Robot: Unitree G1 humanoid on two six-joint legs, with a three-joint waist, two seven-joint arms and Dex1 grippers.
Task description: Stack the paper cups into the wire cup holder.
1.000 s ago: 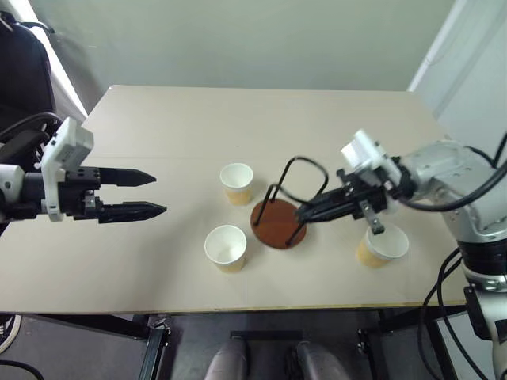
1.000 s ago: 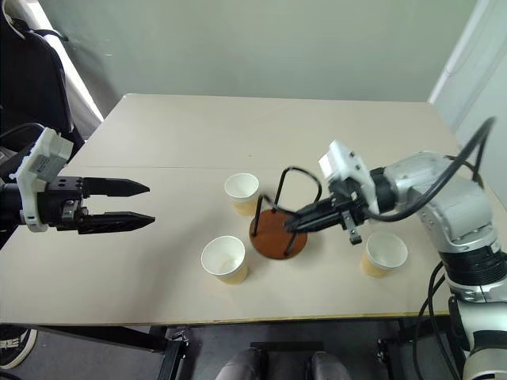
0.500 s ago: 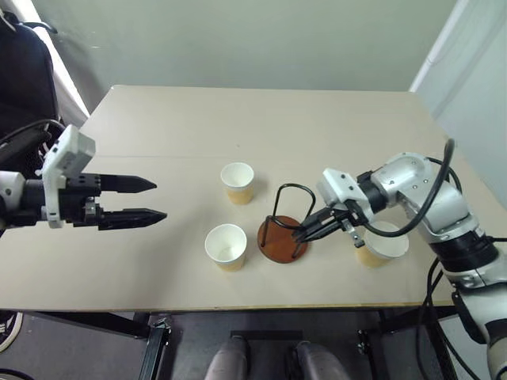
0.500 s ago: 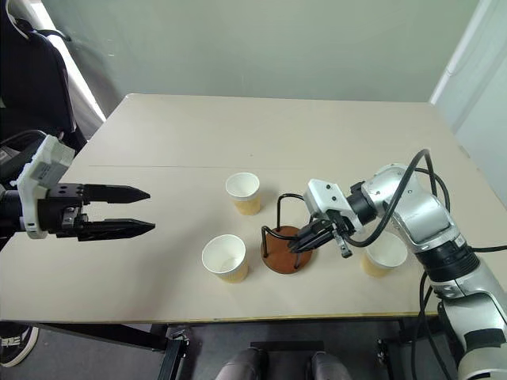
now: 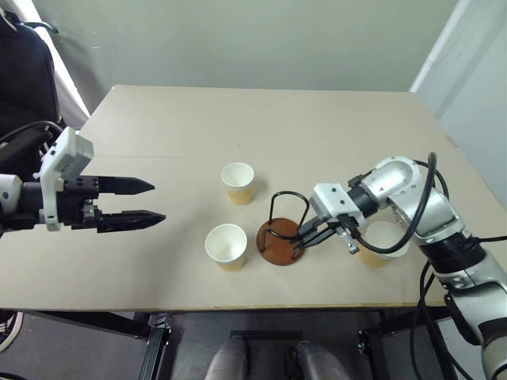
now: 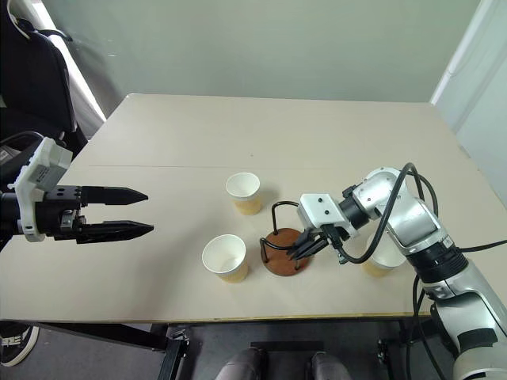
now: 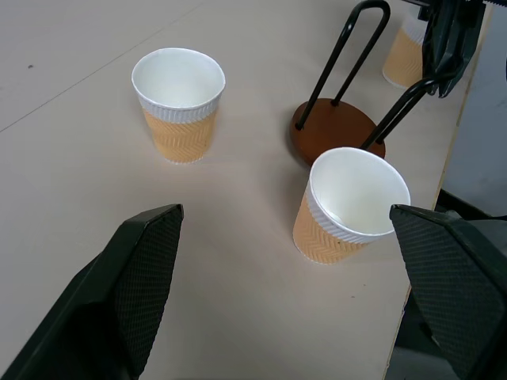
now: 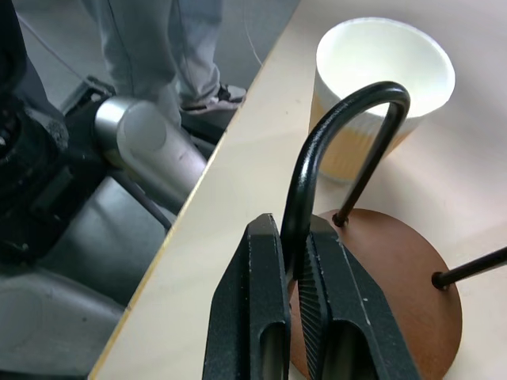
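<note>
Bench (image 5: 317, 134) of pale wood carries all the task's things, grouped near its front edge. Wire cup holder (image 5: 280, 237) stands upright there on its round reddish-brown base, its thin black loops rising from the disc. The right gripper (image 5: 298, 241) reaches in from the right, pointing leftward and downward, and its two black fingers (image 8: 252, 317) are pressed together on one of the holder's wire loops; in the right wrist view the black wire runs up between the two pads and bends over above them.

Three paper cups stand upright and apart, none of them in the holder. One cup (image 5: 238, 183) is behind and to the left of the holder, toward the bench's middle. A second cup (image 5: 226, 247) stands just to the left of the holder's base, nearer the front edge. The third cup (image 5: 382, 242) sits to the right of the holder, partly hidden behind the right arm.

The left gripper (image 5: 148, 200) hangs over the left part of the bench, well apart from the cups, pointing toward them. Its fingers (image 7: 139, 273) are spread wide with nothing between them
</note>
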